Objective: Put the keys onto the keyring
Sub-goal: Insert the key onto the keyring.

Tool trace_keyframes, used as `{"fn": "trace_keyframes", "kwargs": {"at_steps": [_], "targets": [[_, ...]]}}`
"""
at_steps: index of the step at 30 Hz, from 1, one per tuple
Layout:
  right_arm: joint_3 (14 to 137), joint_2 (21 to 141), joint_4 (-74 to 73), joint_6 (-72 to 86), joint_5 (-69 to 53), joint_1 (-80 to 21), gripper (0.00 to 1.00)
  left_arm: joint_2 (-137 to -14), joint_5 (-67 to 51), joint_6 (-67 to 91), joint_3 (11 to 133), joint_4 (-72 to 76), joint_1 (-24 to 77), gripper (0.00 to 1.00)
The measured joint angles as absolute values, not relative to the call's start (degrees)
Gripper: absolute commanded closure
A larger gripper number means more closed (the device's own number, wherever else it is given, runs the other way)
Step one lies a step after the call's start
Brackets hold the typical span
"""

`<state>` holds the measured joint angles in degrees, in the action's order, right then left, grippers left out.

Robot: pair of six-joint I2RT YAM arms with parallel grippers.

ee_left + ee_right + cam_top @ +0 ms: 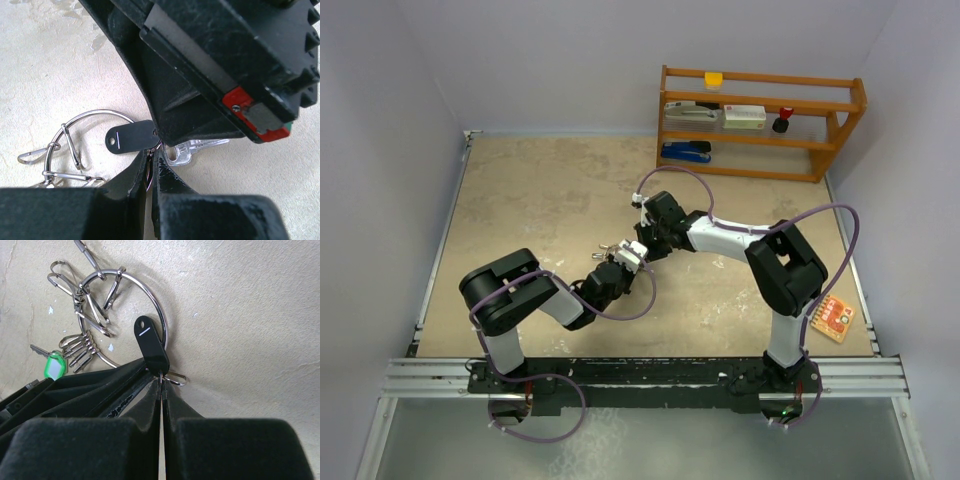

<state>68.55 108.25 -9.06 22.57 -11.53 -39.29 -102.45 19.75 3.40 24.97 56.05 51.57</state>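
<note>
Closest to the right wrist lens, the right gripper (pixel 161 382) was closed. Its two fingers were pressed flat together on the wire of the keyring (pixel 161 320), just where a black oval tag (pixel 150 342) hung from it. From the opposite side the left gripper (pixel 151 164) was likewise closed, nipping the same stretch of ring under the tag, so the two pinches sat almost touching.

The ring lay flat on the counter (pixel 240 300) near its middle, with several silver snap hooks (pixel 95 315) threaded on its far arc. More hooks (pixel 80 356) lay bunched at the ring's left edge. The green-headed key (pixel 54 365) was outermost, just beside the left gripper's dark finger. Whether its small loop already ran round the wire could not be told.

Judged from this, the step was parting the ring's coil to admit a key. It would go best if one gripper simply anchored the wire while the other worked, since two grips so close left no slack to spring a gap. Any pull should be small and along the counter, lest the thin wire slip from the smooth pads. The tag and hooks could snag the opening and wanted nudging aside first. The key was tiny, so a pinch on the green head looked the surest hold.
</note>
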Motion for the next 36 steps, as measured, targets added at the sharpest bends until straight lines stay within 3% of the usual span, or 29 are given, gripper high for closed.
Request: {"fn": "trace_keyframes", "kwargs": {"at_steps": [36], "targets": [[69.52,108.49,-10.92,23.66,-11.49,-38.22,1.00,-102.45,20.62,3.40,25.32,55.42,51.57,1.00]]}}
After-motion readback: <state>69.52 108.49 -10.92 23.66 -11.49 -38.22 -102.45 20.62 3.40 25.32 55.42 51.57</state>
